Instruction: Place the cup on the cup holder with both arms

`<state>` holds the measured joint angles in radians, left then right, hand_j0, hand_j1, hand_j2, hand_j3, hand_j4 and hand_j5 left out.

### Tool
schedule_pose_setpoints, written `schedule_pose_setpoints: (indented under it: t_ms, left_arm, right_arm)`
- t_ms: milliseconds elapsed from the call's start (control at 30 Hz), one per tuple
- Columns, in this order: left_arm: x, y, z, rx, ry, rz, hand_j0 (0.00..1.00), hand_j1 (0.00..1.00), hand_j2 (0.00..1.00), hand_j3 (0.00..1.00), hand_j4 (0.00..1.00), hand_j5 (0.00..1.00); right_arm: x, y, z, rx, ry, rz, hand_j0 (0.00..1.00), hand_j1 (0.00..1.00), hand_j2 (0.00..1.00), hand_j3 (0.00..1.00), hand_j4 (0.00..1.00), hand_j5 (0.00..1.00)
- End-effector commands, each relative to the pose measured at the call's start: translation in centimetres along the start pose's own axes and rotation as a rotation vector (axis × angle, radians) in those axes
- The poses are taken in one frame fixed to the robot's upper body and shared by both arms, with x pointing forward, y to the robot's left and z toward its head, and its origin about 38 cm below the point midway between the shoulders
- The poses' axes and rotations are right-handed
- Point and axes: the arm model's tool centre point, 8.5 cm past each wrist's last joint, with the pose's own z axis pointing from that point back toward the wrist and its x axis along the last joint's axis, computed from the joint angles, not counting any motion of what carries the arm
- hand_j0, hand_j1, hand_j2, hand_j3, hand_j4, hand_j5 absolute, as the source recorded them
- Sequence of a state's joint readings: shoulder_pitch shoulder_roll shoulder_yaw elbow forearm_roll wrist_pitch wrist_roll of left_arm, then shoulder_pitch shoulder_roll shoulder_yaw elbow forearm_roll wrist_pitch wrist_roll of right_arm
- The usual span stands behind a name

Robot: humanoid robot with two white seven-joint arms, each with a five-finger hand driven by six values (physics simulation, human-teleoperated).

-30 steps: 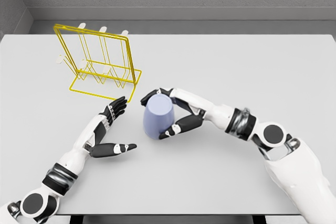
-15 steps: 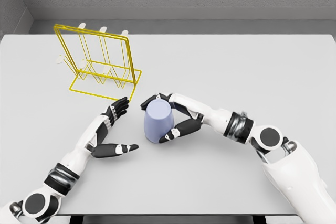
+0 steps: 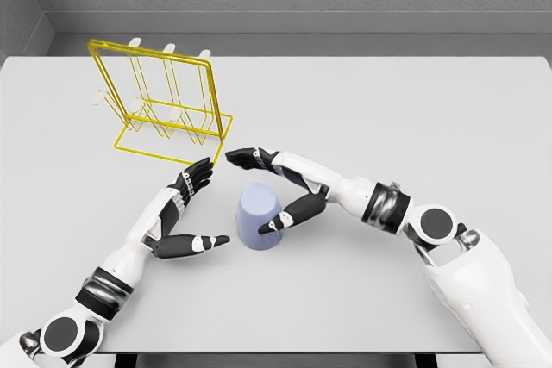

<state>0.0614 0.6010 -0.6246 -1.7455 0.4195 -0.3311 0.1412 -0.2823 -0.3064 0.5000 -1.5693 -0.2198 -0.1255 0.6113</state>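
Across the whole lower view spreads the gray table (image 3: 414,109), and everything else sits on or above it. At its far left stands the yellow wire cup holder (image 3: 164,105), upright, with white-tipped pegs rising along its top edge and a flat frame base nearest the robot.

Next in size are the two white arms. One comes in from the lower right and reaches toward the middle of the table; the other comes in from the lower left and stops short of the middle.

Between them is the blue cup (image 3: 260,217), resting on the table with its closed end up and leaning slightly. Its long axis runs close to vertical, tipped a little toward the holder. It lies near the holder's base but apart from it, on the robot's side.

The right hand (image 3: 274,191) is spread around the cup rather than clamped on it: the thumb (image 3: 289,215) touches or nearly touches the cup's right side, while the fingers (image 3: 246,158) arch above and beyond the top with a visible gap, so it holds nothing.

The left hand (image 3: 185,213) is also spread and holds nothing, palm turned toward the cup, which lies just to its right.

The right hand is the nearer one. Judging by this, the coming move needs the right hand to back away and the left hand to close in sideways and grasp the cup alone before lifting toward the pegs.
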Motion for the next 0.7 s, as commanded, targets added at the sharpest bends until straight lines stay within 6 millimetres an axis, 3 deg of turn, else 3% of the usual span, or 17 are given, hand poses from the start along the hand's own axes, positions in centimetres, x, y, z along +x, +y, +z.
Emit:
schedule_pose_setpoints:
  t_ms: [0,667]
  left_arm:
    - [0.0,0.0,0.0,0.0,0.0,-0.001,1.0,1.0,1.0,1.0,1.0,1.0]
    - [0.1,-0.9,-0.4,-0.009,-0.018,-0.014,1.0,1.0,1.0,1.0,1.0,1.0]
  right_arm:
    - [-0.3,-0.1,0.1,-0.006,0.004,-0.009,1.0,1.0,1.0,1.0,1.0,1.0]
    - [-1.4,-0.6,1.5,-0.024,0.03,-0.005,1.0,1.0,1.0,1.0,1.0,1.0]
